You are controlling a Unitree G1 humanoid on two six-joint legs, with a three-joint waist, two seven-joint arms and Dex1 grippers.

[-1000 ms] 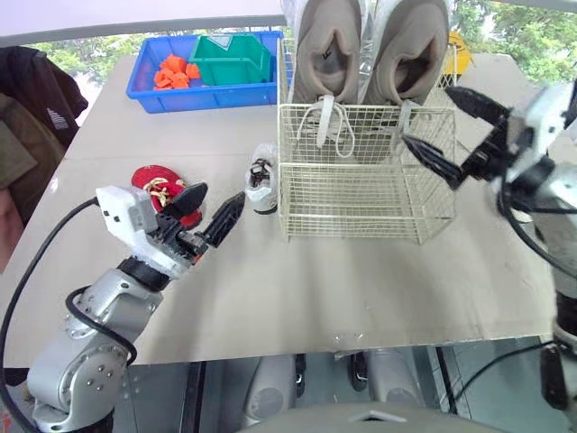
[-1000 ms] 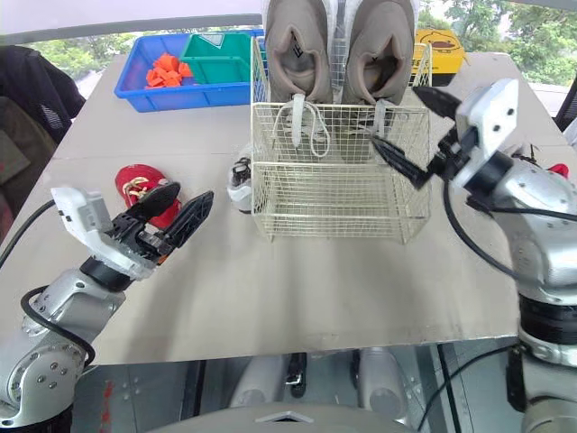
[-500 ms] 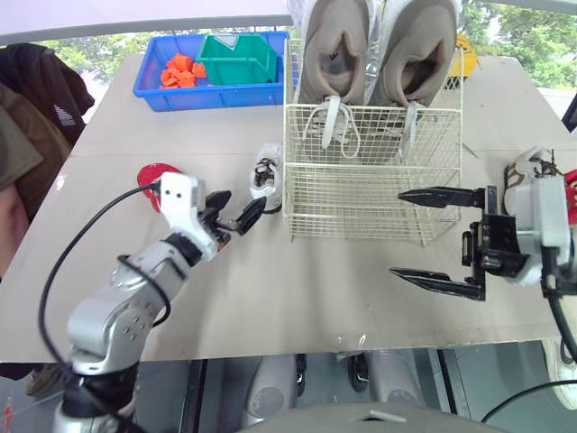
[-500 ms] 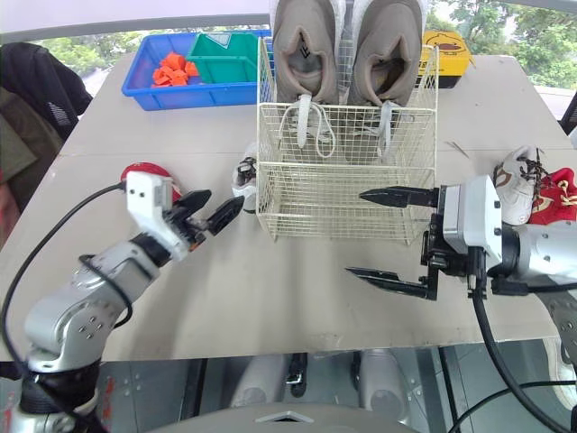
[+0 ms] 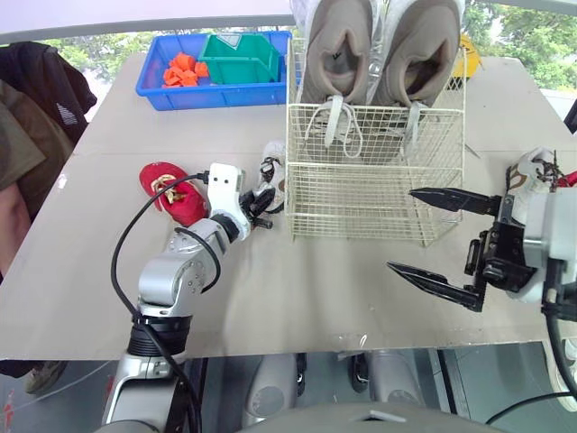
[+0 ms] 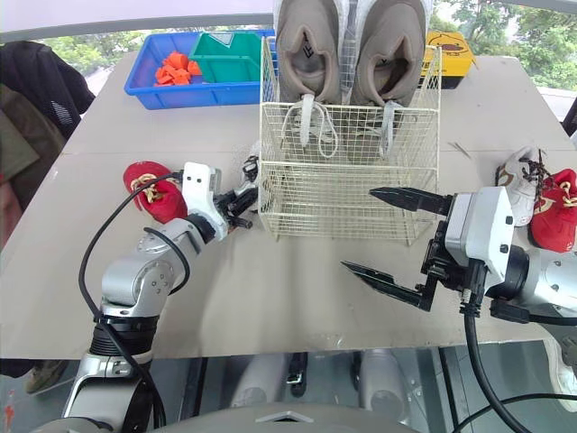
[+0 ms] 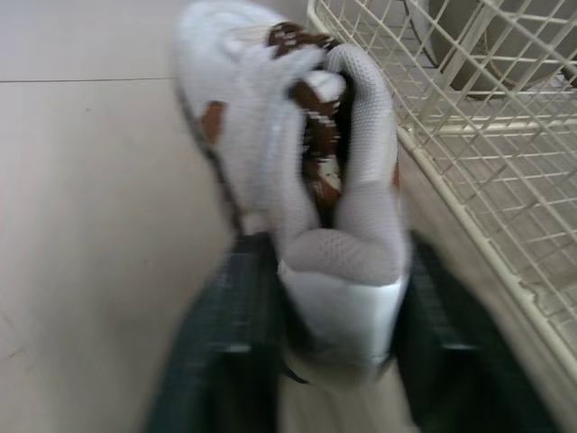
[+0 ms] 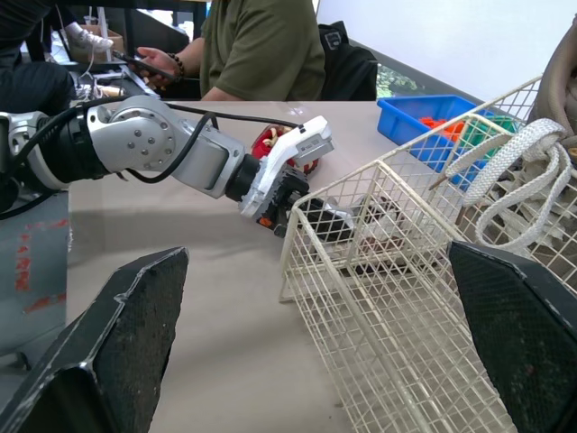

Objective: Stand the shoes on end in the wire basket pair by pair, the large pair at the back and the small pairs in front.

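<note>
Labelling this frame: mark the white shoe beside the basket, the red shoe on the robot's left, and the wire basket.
white shoe [image 7: 356, 135], left wrist view, mesh side
red shoe [image 6: 168, 207], right eye view, upper
wire basket [image 5: 361, 194], left eye view, front wall

Looking down from the head over the tabletop [image 5: 270, 298]; from the left wrist, close on the small white shoe [image 7: 297, 180]; from the right wrist, across the wire basket [image 8: 388, 271].

Cream wire basket [image 5: 374, 194], taupe large shoes [image 5: 338, 45], white small shoe [image 7: 334, 180], red shoe [image 5: 171, 191]
</note>
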